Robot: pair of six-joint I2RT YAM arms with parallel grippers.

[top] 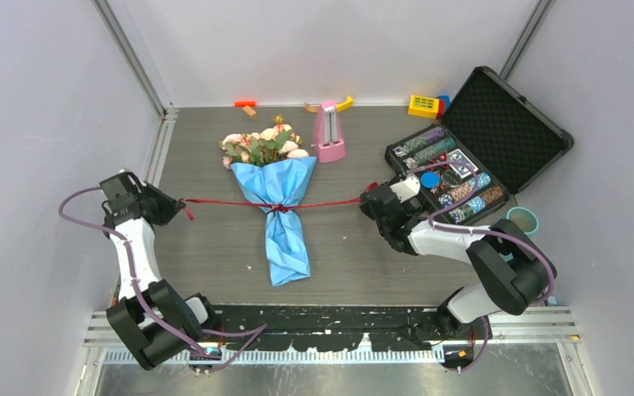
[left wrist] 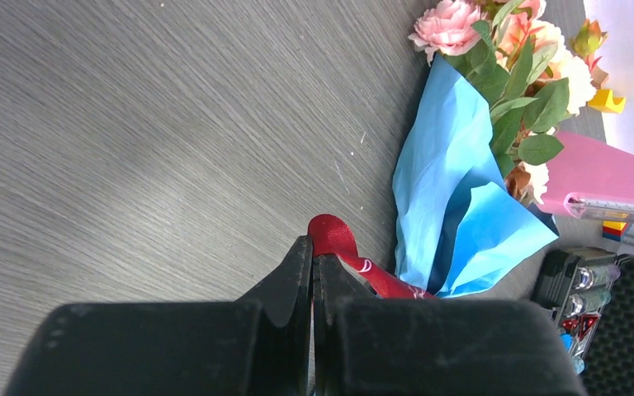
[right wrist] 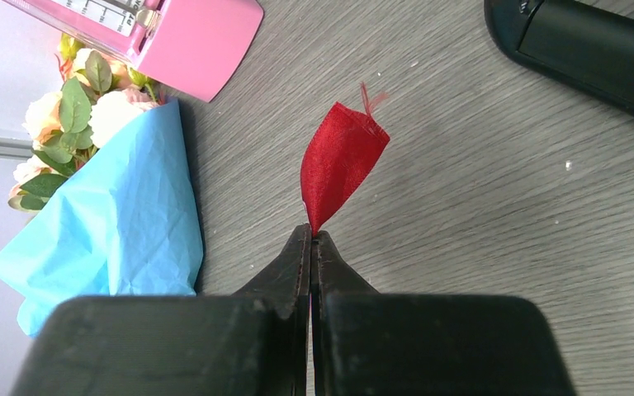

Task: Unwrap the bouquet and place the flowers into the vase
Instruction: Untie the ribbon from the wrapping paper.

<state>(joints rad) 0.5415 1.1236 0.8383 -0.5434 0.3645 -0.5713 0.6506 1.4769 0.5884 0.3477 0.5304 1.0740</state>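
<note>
Bouquet [top: 276, 188] lay flat, tied; ribbon [right wrist: 340, 165] taut both sides; L gripper [left wrist: 312, 247] & R gripper [right wrist: 311, 234] each pinched ribbon end.

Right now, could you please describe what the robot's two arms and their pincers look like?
Both arms match: the left arm and right arm have white links between bulky black joints, with a mauve cable looping along each. The left pincer and right pincer are matte black, each with two fingers tapering to points. I can see no markings.
</note>
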